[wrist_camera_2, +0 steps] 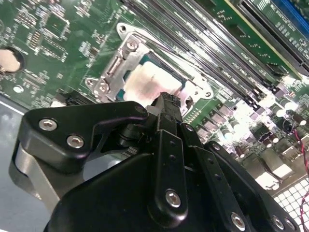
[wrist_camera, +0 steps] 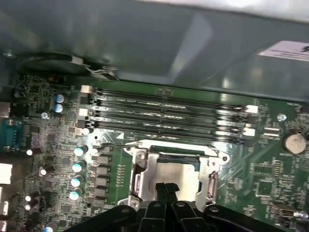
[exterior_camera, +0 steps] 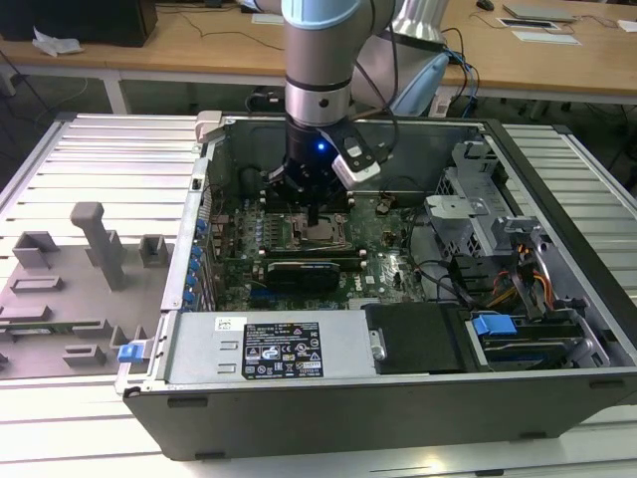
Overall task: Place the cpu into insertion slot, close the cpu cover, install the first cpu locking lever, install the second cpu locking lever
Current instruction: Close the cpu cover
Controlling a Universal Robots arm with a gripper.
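In the exterior view my gripper (exterior_camera: 317,219) reaches down into the open computer case, right over the insertion slot (exterior_camera: 323,237) on the green motherboard (exterior_camera: 383,249). In both wrist views the cpu (wrist_camera: 176,170) (wrist_camera_2: 153,83) lies in the slot with its pale face up. The cpu cover (wrist_camera: 145,175) (wrist_camera_2: 126,57), a metal frame, lies flat around it. My gripper (wrist_camera: 166,187) (wrist_camera_2: 169,99) is shut, its black fingertips pressed together just above the cpu's near edge with nothing between them. A thin wire lever (wrist_camera: 117,144) runs beside the socket's corner.
Several long black memory slots (wrist_camera: 169,113) run just beyond the socket. A row of capacitors (wrist_camera: 77,166) stands beside it. The case walls (exterior_camera: 418,124), the power supply (exterior_camera: 269,349), drive bays (exterior_camera: 518,329) and cables (exterior_camera: 448,274) hem the board in. A grey fixture (exterior_camera: 100,244) stands outside the case.
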